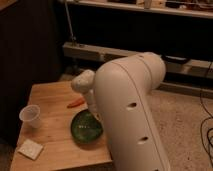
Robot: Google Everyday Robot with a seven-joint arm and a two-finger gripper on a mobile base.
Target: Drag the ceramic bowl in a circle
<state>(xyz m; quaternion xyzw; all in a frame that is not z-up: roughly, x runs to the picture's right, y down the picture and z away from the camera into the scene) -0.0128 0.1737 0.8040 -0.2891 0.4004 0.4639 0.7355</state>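
The ceramic bowl (85,128), dark green and glossy with pale streaks inside, is at the middle of the wooden table (50,100), partly hidden behind my big white arm. My gripper (93,111) reaches down from the white wrist to the bowl's far right rim. The arm covers the bowl's right side.
A translucent plastic cup (30,116) stands at the table's left. A pale square sponge (31,148) lies at the front left corner. An orange carrot-like thing (76,103) lies behind the bowl. My white arm (132,115) fills the right foreground. Dark shelving stands behind.
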